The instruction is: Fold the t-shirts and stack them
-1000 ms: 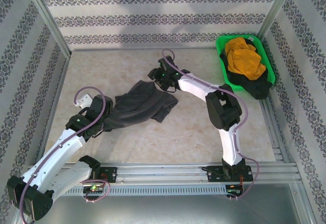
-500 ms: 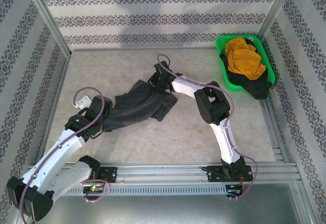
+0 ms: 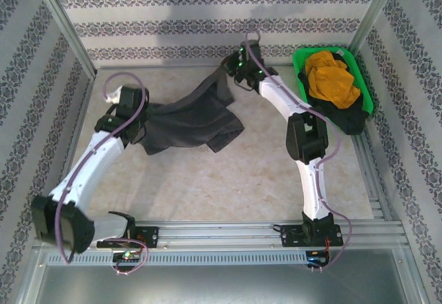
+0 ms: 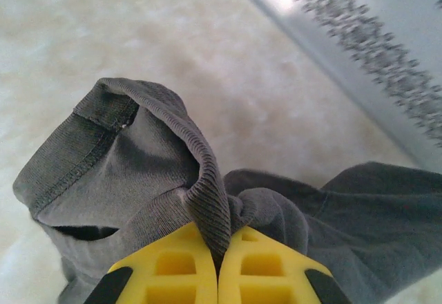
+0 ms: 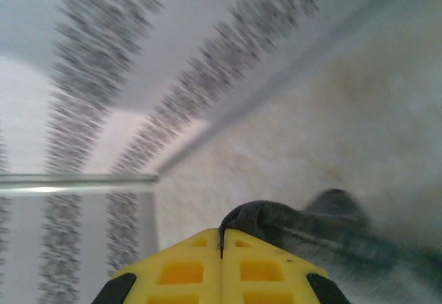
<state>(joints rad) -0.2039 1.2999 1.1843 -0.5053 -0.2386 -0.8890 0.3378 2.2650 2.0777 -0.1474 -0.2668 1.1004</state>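
Shirt [image 3: 190, 119] left of basket [image 3: 367, 91]

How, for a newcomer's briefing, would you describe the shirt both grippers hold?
Over the pale table, between the arms, the charcoal grey t-shirt stretches from left gripper to right gripper. Unlike the mustard orange shirt and black shirt heaped in the green basket, it is spread out.

Table top [image 3: 228, 186]: pale beige, marbled, matte. Charcoal grey t-shirt [image 3: 193, 121] lying on it between left gripper [image 3: 136, 126] and right gripper [image 3: 233, 65], crumpled, bulk sagging onto the surface on the near side of right gripper. Green basket [image 3: 297, 61] standing on the surface to the right of right gripper, apart from the shirt.
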